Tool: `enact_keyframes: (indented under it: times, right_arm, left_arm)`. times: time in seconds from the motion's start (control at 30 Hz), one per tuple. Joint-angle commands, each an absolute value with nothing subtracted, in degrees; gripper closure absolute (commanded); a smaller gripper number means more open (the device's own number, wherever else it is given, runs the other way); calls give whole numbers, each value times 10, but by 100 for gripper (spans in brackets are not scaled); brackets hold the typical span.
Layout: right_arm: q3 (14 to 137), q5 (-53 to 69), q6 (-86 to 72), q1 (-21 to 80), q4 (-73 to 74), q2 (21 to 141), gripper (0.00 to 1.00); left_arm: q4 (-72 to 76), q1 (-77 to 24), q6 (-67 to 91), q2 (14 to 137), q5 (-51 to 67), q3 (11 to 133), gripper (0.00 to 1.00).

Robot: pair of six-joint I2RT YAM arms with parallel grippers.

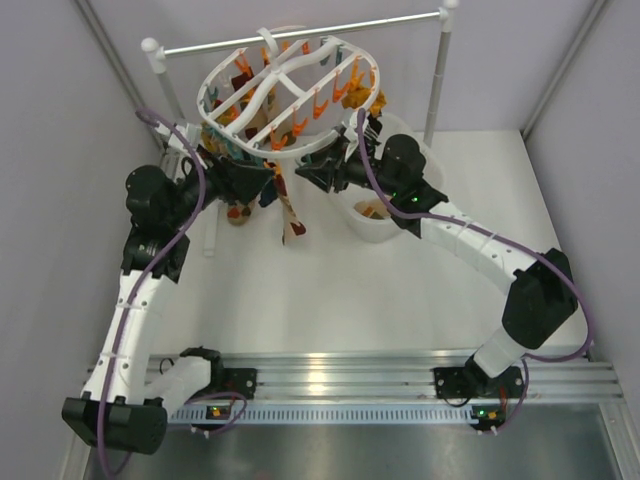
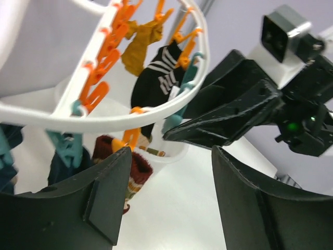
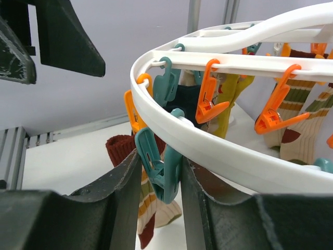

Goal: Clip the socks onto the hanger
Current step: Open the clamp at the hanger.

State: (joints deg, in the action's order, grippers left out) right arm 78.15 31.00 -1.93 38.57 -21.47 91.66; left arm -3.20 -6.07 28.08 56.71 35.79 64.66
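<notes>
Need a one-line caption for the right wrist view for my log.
Right gripper, jaws pinching a teal clip on the white hanger; clipped socks behind.

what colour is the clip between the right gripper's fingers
Teal clip, in the right gripper; clearest in right wrist view.

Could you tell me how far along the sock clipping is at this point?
Done: several socks hang from the hanger, including a mustard sock, a black sock and a red-brown sock. In hand: the right gripper is closed on a teal clip; the left gripper is open and empty. Left: the tub seems to hold more fabric, and many clips are free.
</notes>
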Motion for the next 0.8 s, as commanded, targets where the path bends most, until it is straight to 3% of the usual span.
enact_keyframes:
  times: [0.0, 0.13, 0.23, 0.33, 0.77]
  right_arm:
    - [813, 339, -32, 398, -236, 908, 71]
    - [817, 317, -42, 404, -214, 902, 76]
    - [806, 289, -37, 412, -200, 891, 89]
    - [797, 272, -31, 418, -199, 883, 94]
    - [816, 170, -4, 453, -186, 893, 94]
  left_arm:
    - [59, -83, 261, 584, 417, 678, 33]
    - [64, -139, 235, 612, 361, 700, 40]
    - [54, -163, 239, 623, 285, 704, 47]
    - [33, -181, 245, 635, 237, 712, 51]
    - [-59, -198, 271, 652, 142, 719, 61]
